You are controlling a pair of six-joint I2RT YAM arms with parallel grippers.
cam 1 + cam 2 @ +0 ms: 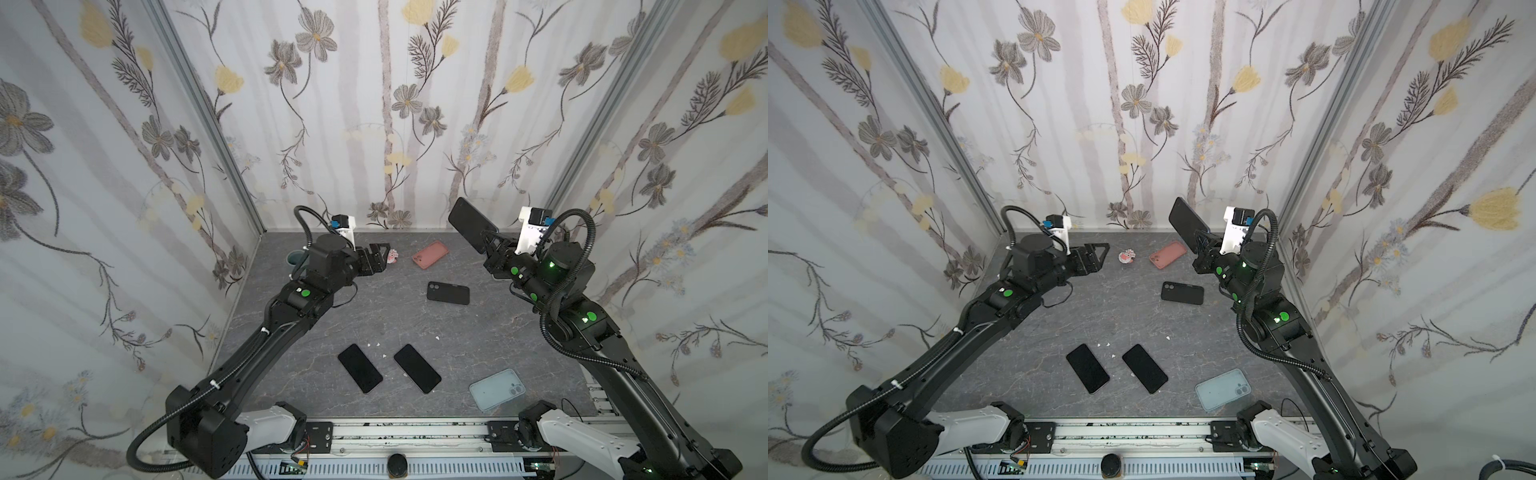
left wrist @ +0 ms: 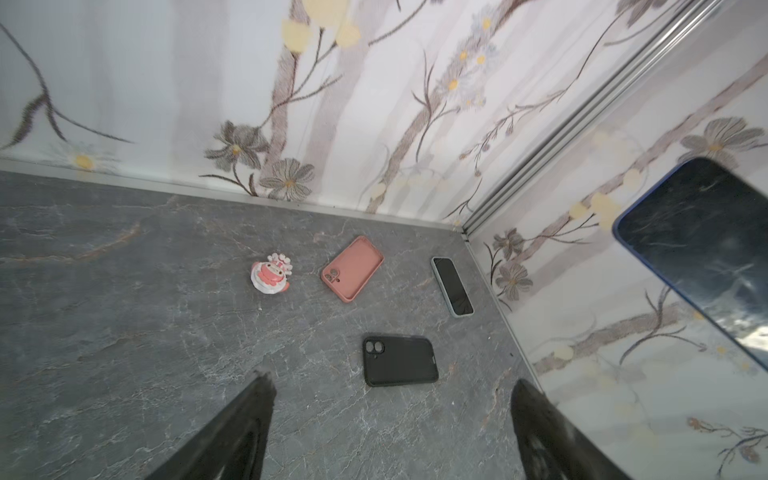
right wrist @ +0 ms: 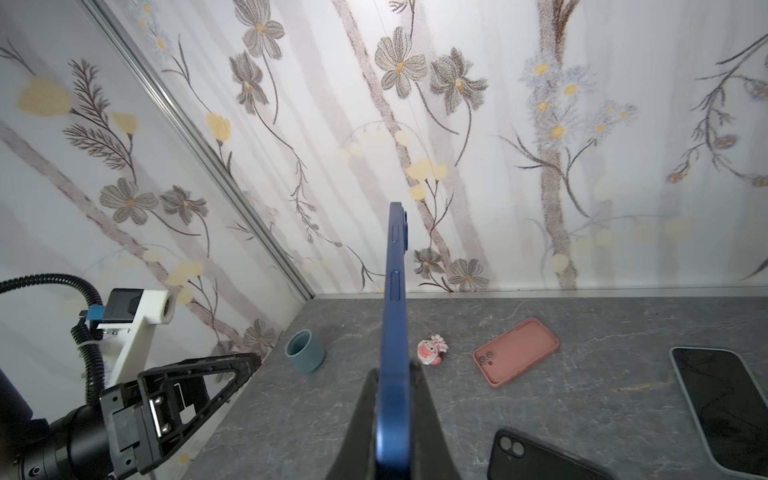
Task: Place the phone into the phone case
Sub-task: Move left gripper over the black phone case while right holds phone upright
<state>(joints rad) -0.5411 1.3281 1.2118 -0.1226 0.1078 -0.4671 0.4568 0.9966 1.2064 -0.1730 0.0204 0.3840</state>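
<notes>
At the near edge of the table (image 1: 374,316), just behind the rail (image 1: 415,432), you have a pale blue case (image 1: 496,388) lying flat on the right. To its left are two black phones (image 1: 360,368) (image 1: 417,368), screens up, side by side and not touching. Further in, right of the middle, a black case (image 1: 448,293) lies flat on its own. Past it comes a pink case (image 1: 430,255), with a small pink and white figurine (image 1: 1126,256) to its left. A pale-rimmed phone (image 2: 452,286) rests screen up close to the right wall. Your left gripper (image 1: 1098,255) hangs over the far left of the table near the figurine. Its fingers (image 2: 249,415) are spread wide with nothing between them. A teal cup (image 3: 305,351) stands in the far left corner. At the far right, your right gripper (image 3: 395,370) is raised off the table. It pinches the lower end of a blue-edged phone (image 1: 473,224), which is tilted upward with its dark screen turned toward the left arm.
</notes>
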